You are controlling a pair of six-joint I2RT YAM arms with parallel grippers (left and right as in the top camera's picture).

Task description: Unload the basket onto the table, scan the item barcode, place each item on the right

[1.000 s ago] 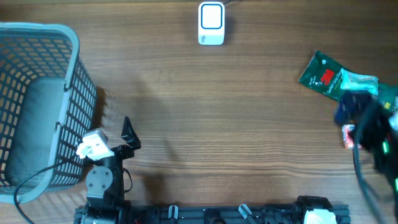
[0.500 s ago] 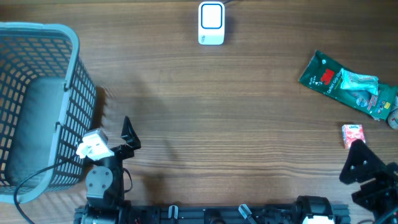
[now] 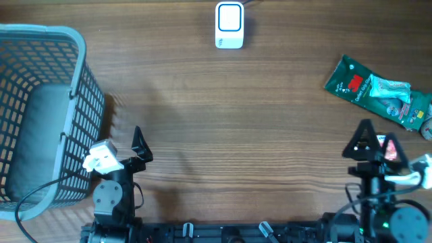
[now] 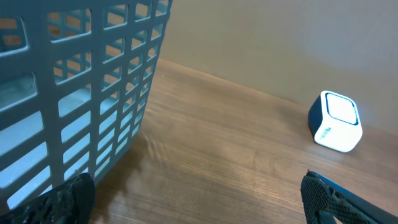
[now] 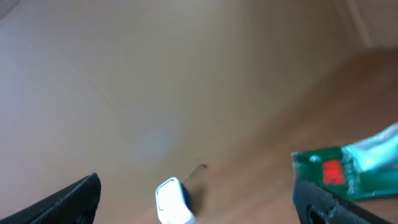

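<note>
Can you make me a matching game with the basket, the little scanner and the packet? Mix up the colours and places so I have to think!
Things:
1. basket
2. scanner
3. packet

Colour and place:
A. green with a red patch, on the right side
B. white, in the middle at the far side
C. grey-blue with lots of holes, on the left side

Right pairs: 1-C, 2-B, 3-A
</note>
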